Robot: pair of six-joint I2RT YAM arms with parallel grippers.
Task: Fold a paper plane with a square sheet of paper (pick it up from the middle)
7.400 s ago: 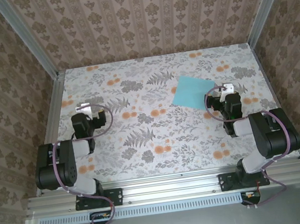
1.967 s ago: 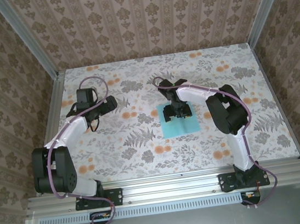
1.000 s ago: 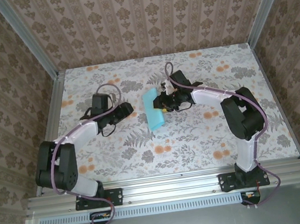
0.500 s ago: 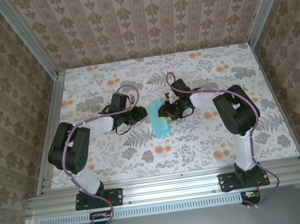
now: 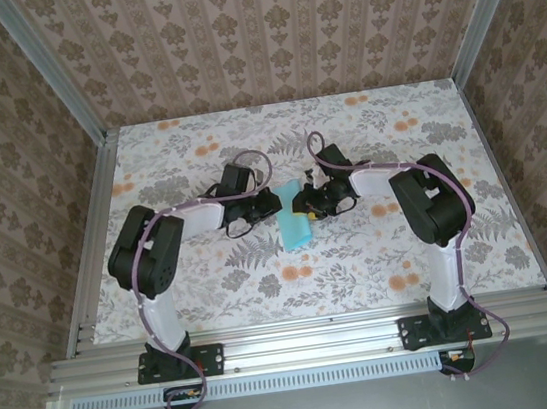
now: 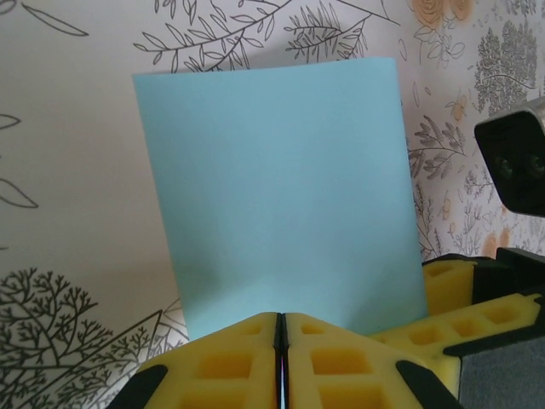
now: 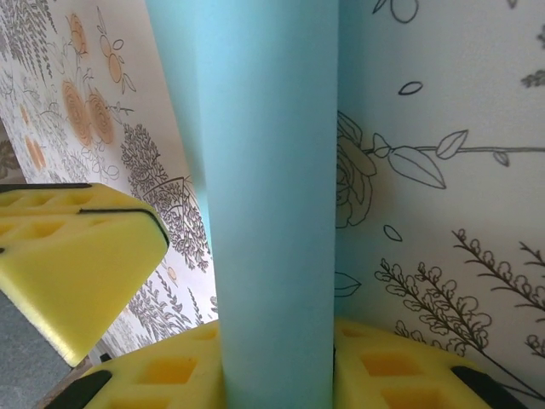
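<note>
Sheet: we see the square sheet of paper [image 5: 295,232] near the middle of the tabletop [image 5: 362,263], bent narrow between both grippers.
Left gripper: the left gripper [image 5: 275,205], just left of the tabletop's middle, presses its yellow pads together on the sheet's edge.
Right gripper: the right gripper [image 5: 300,204], just right of that middle, clamps the sheet's other side.

square sheet of paper [image 5: 295,230] at mid table [image 5: 361,253] — left claw [image 5: 272,207] touching its left, right claw [image 5: 301,206] its right
</note>
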